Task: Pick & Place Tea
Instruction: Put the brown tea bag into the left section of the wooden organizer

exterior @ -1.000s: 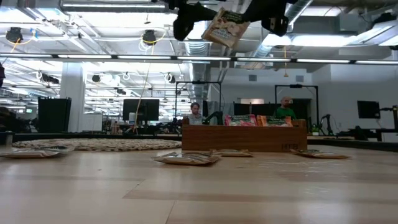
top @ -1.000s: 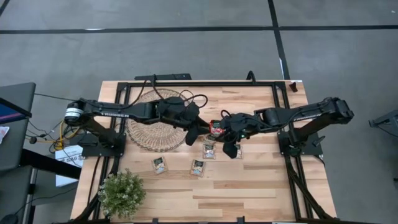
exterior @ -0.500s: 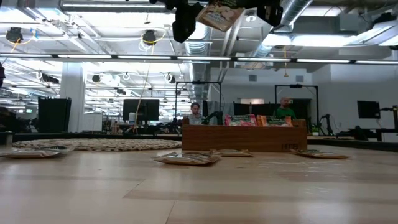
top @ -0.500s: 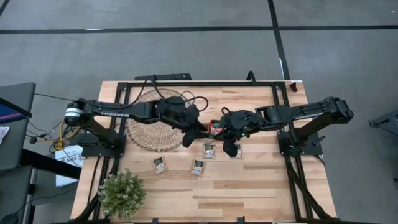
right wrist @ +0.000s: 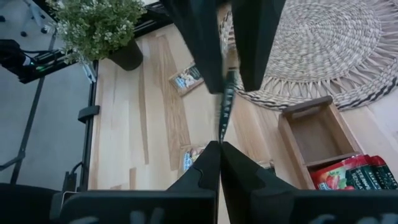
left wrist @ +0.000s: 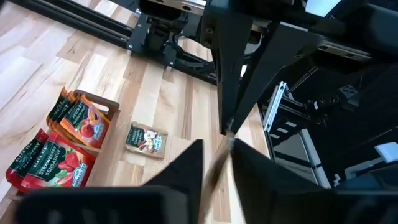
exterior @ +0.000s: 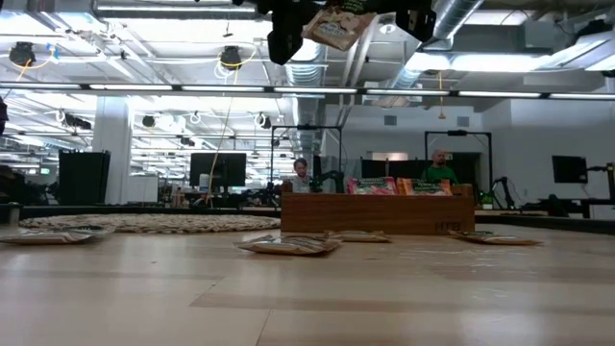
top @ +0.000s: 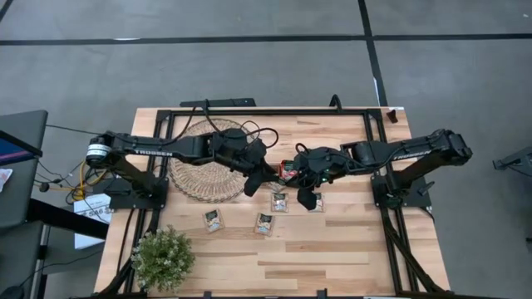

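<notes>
**Paper sachet between both arms, above the tray**

Paper is what I have here: one tea sachet, carried high over the counter. A second ago it hung lower and more tilted in the low view; now it sits nearer the top edge. My left gripper has barely moved since then.

My right jaws are closed on the sachet's edge. My left jaws have narrowed and stand on either side of the sachet; whether they pinch it I cannot tell.

From above, my arms partly hide the sachet. Both wrist views catch it edge-on, a thin blurred strip, and its print is too small to read.

In the wooden tray the red sachets read "STRAWBERRY SENSATION". Four loose sachets lie flat on the counter nearby, their labels illegible.
</notes>
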Controlling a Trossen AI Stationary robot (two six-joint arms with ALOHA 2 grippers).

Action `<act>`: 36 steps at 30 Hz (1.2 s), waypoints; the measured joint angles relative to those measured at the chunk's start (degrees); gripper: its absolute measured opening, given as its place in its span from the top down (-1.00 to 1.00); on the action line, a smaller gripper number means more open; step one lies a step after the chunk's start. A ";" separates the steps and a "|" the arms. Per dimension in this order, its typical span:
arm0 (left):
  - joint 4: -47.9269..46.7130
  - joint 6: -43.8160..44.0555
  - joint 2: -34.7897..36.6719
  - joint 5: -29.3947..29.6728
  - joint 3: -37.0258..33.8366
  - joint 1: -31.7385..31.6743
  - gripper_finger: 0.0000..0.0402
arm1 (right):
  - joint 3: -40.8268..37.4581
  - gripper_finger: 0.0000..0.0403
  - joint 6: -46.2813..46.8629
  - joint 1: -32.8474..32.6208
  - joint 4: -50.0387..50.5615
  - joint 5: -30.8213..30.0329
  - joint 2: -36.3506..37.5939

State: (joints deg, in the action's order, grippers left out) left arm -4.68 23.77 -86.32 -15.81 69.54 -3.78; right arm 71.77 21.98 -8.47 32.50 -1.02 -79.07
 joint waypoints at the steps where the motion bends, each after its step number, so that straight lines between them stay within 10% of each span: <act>1: 0.09 0.00 0.00 0.00 0.00 -0.02 0.70 | 0.00 1.00 0.00 0.00 0.01 0.00 0.00; 6: 0.77 -0.70 0.00 -0.45 0.00 0.00 0.98 | 0.00 1.00 0.00 0.00 0.06 -0.15 0.00; 23: -7.12 -5.01 -0.09 10.81 -0.64 0.00 1.00 | 0.08 0.65 -1.09 0.54 8.52 1.46 1.62; 36: 12.39 0.82 -0.09 24.46 -15.24 -0.89 1.00 | 0.00 0.52 -1.73 -0.63 20.33 0.04 2.05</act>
State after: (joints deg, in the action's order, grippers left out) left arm 7.71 24.59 -86.41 8.64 54.30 -4.67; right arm 71.77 20.25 -9.10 52.83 -0.98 -77.01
